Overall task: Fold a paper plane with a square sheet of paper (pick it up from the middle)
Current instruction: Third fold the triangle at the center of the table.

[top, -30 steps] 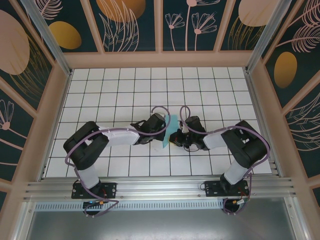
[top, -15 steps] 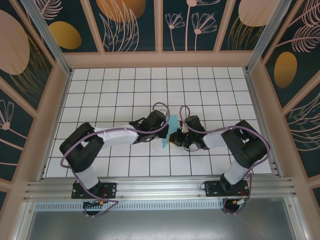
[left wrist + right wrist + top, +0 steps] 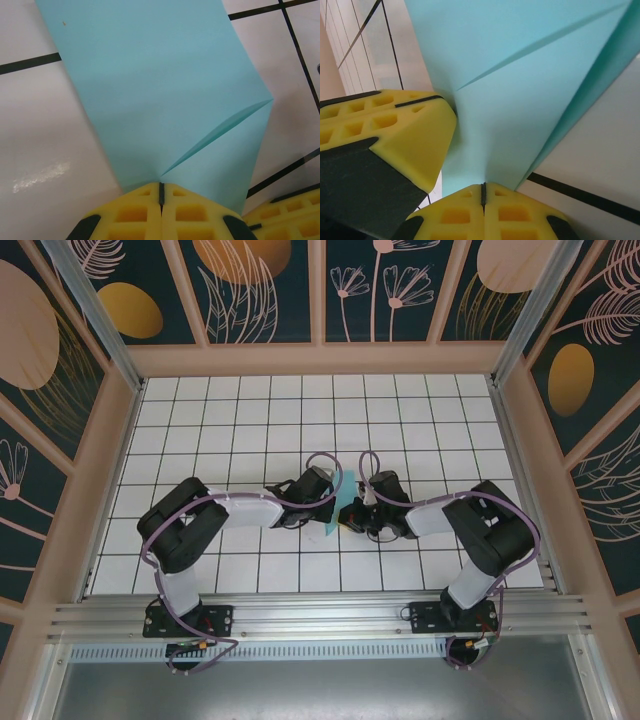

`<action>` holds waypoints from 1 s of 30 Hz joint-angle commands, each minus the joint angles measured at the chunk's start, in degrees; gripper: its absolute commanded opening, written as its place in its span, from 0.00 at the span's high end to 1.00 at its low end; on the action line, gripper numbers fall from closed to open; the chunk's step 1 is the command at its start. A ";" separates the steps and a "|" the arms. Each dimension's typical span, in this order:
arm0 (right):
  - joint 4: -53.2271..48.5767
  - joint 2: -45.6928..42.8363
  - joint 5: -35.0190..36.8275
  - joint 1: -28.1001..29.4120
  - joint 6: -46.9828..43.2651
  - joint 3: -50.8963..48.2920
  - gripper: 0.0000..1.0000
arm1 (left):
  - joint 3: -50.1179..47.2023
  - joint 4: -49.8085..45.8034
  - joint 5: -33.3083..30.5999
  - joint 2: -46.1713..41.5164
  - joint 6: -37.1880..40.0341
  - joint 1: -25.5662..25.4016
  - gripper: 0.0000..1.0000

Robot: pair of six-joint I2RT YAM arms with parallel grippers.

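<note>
Paper [image 3: 150, 85]: left claw [image 3: 161, 189] has just pinched it; right claw [image 3: 483, 189] pinches it too, so folding can probably proceed.

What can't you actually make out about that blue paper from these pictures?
Top view: the sheet of paper sits between both wrists, its folds too small to read.
Left wrist: the left gripper covers the paper's near edge; its far end runs off frame.
Right wrist: the right gripper hides its near edge; overall shape unclear.
</note>
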 commanded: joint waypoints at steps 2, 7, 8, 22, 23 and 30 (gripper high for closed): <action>-2.83 -1.82 2.51 0.68 -1.46 0.51 0.93 | -1.56 1.01 0.28 1.76 0.45 0.46 0.99; -2.86 -6.78 2.52 1.56 -0.73 0.19 0.92 | -2.31 1.99 0.69 1.69 0.47 0.41 1.00; -2.66 -7.47 2.60 1.79 -0.52 -0.05 0.92 | -2.34 2.05 0.65 1.69 0.51 0.53 1.00; 2.97 -2.26 3.03 4.56 2.86 -0.34 0.93 | -2.67 3.00 2.07 1.69 0.17 0.60 1.00; 3.04 -2.03 3.32 4.56 2.85 -0.44 0.93 | -2.69 3.12 2.26 1.65 0.16 0.58 1.00; 2.32 1.71 4.12 4.54 2.00 -0.80 0.93 | -3.03 3.39 2.34 1.82 -0.01 0.59 1.00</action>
